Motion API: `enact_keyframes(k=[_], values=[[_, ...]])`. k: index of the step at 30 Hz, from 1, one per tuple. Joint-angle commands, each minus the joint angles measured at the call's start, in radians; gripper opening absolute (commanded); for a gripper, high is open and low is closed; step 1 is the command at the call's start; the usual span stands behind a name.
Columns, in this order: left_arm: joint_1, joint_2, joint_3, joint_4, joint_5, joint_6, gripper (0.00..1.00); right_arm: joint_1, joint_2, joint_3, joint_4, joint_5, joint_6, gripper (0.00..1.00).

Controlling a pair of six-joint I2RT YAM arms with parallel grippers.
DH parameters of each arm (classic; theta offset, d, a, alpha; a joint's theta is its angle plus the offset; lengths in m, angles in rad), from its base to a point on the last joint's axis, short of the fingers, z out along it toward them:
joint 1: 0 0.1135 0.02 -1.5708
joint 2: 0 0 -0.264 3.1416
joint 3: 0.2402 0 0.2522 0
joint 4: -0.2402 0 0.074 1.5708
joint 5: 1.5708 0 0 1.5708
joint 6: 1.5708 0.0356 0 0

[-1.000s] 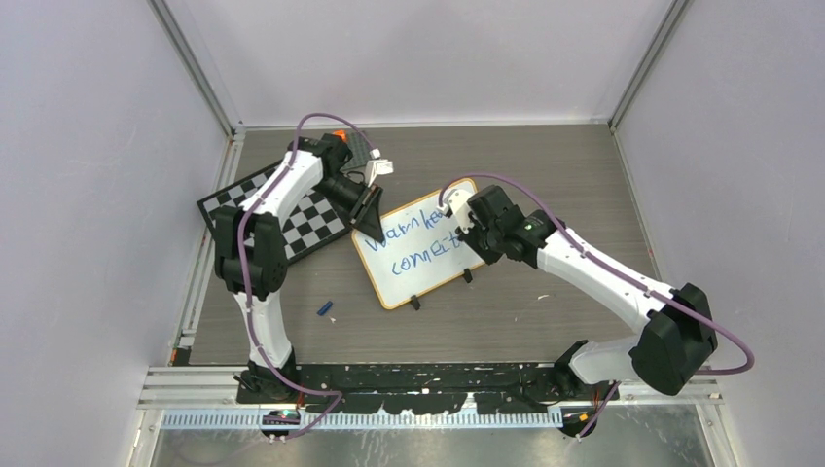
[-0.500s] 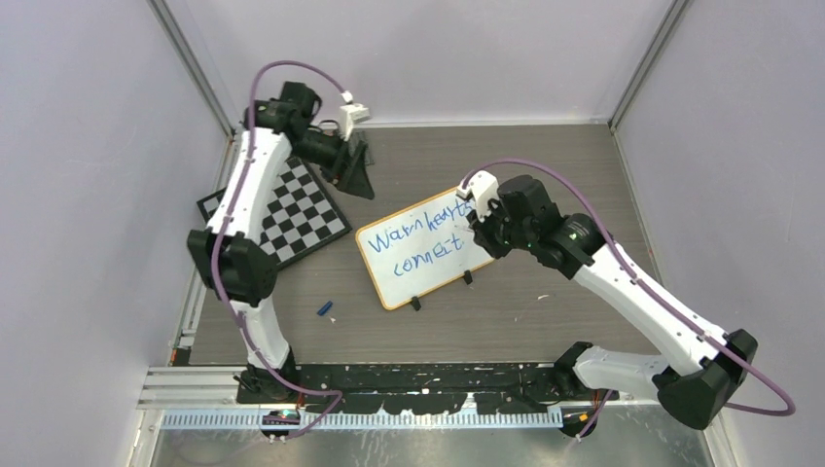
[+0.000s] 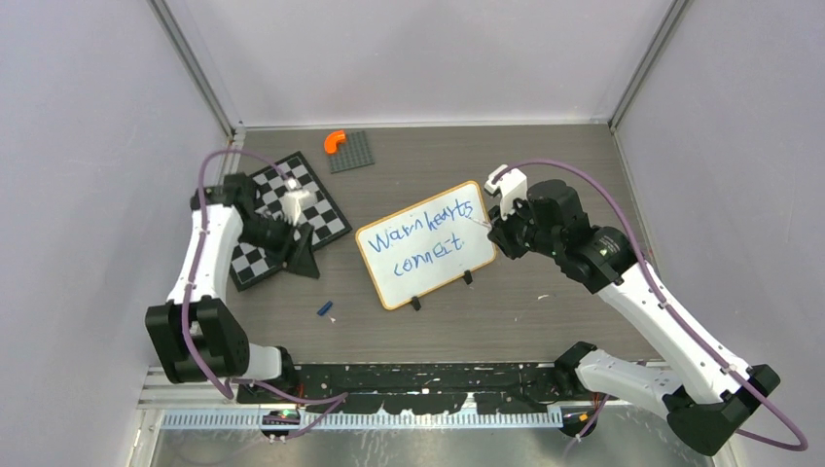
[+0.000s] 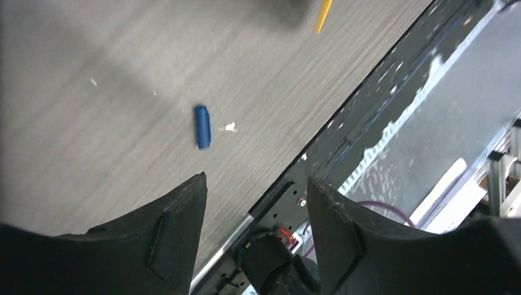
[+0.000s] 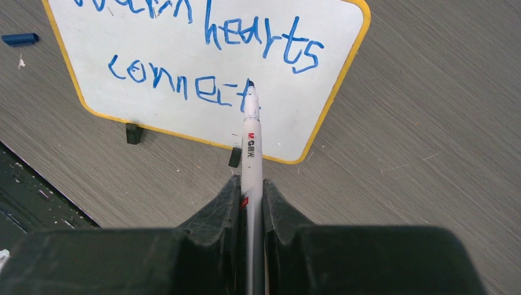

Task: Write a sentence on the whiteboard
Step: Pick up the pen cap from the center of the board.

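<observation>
The whiteboard (image 3: 420, 283) with its yellow-orange rim lies at the table's middle, tilted. The sentence (image 3: 420, 233) in blue script reads "Warm hearts connect" in two lines. My right gripper (image 3: 496, 233) is at the board's right edge, shut on a white marker (image 3: 480, 223). In the right wrist view the marker (image 5: 250, 144) sits between the fingers of that gripper (image 5: 250, 184), its blue tip over the whiteboard (image 5: 295, 117) just past the end of "connect" in the sentence (image 5: 258, 37). My left gripper (image 3: 300, 259) is open and empty over the checkered board's near corner; it also shows in the left wrist view (image 4: 255, 184).
A black-and-white checkered board (image 3: 326, 209) lies left of the whiteboard. A blue marker cap (image 3: 325, 308) lies on the table near it, and shows in both wrist views (image 4: 202, 126) (image 5: 18, 39). An orange piece (image 3: 335, 140) sits on a grey plate (image 3: 355, 154) at the back.
My left arm has swung from the back of the table down to the near left, over the checkered board. My right gripper has risen at the whiteboard's right edge, uncovering "hearts".
</observation>
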Motion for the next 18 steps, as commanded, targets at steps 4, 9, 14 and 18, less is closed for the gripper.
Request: enact_keyframes(k=[4, 9, 14, 18], values=[[-0.057, -0.106, -0.297, 0.246, -0.209, 0.046, 0.61, -0.019, 0.000, -0.002, 0.035, -0.009, 0.026, 0.00], [-0.218, -0.123, -0.397, 0.397, -0.391, -0.049, 0.57, -0.024, 0.012, -0.007, 0.039, -0.008, 0.028, 0.00], [-0.324, -0.115, -0.424, 0.474, -0.454, -0.089, 0.57, -0.024, 0.013, -0.008, 0.039, 0.002, 0.025, 0.00], [-0.375, -0.125, -0.468, 0.543, -0.449, -0.081, 0.56, -0.026, 0.008, -0.006, 0.038, 0.012, 0.023, 0.00]])
